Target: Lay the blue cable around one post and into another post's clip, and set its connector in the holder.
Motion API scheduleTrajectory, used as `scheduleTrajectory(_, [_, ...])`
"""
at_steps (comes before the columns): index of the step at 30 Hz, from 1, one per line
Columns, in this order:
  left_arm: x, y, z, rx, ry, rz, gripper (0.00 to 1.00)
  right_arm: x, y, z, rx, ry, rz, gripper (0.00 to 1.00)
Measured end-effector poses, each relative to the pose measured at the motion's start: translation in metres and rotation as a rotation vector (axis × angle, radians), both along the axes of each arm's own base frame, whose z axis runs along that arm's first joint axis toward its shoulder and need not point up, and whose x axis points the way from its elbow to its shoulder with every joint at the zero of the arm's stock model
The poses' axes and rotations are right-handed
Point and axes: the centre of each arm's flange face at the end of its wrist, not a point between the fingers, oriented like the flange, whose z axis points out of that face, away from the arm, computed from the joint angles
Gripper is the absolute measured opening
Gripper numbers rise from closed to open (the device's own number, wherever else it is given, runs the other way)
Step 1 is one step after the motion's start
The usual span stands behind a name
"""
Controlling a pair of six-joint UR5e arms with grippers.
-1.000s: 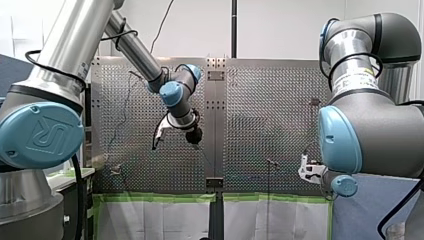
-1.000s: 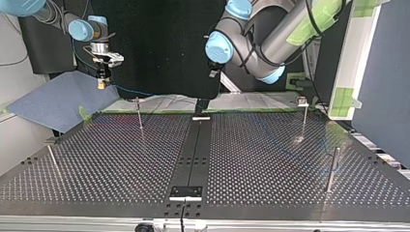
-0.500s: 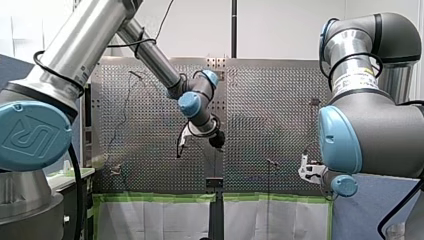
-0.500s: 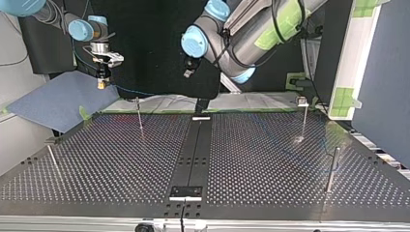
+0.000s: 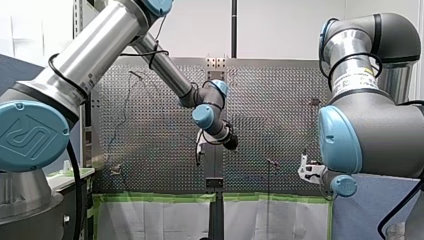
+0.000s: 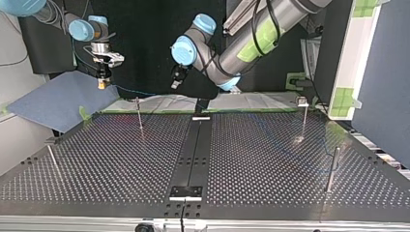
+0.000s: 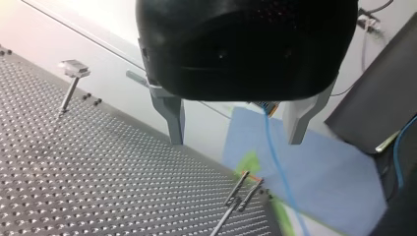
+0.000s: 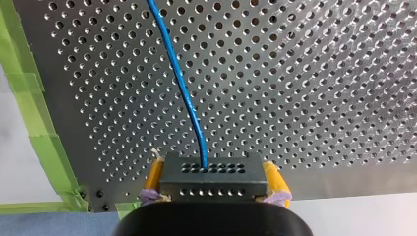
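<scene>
R gripper (image 8: 212,183) is clamped on the black connector (image 8: 212,174), w/ yellow pads (image 8: 276,179) pressed on both its ends. The blue cable (image 8: 183,83) exits the connector's face and runs ahead over the perforated table (image 8: 319,73). In top view the R gripper hangs past the table's far edge at the view's left, above a blue mat (image 6: 53,101), near a post (image 6: 139,113). L gripper (image 7: 235,132) is wide open, metal fingers (image 7: 172,115) well apart, nothing held or touched. It's up in the air above the table. The cable shows beyond the gap, nearer one finger, no contact.
</scene>
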Motion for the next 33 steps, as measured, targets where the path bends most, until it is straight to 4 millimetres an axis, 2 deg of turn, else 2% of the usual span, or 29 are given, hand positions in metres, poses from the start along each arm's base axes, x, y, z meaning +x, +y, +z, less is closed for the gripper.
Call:
scheduleTrajectory(9, [0.041, -0.012, -0.016, -0.051, -0.058, 0.027, 1.0, 0.0, 0.0, 0.0, 0.0, 0.0, 0.0, 0.0])
scheduleTrajectory(17, [0.066, -0.027, -0.032, -0.049, -0.133, 0.017, 1.0, -0.001, 0.0, 0.0, 0.0, 0.0, -0.002, 0.0])
scheduleTrajectory(20, [0.068, -0.027, -0.051, -0.036, -0.14, 0.014, 1.0, -0.001, -0.001, 0.001, -0.001, 0.0, -0.003, 0.0])
scheduleTrajectory(27, [0.057, -0.017, -0.112, 0.002, -0.112, 0.011, 1.0, -0.001, -0.001, 0.001, -0.003, 0.0, -0.003, 0.0])
scheduleTrajectory(33, [0.057, -0.015, -0.149, 0.01, -0.117, 0.021, 1.0, 0.0, -0.001, 0.0, -0.001, -0.001, -0.002, 0.0])
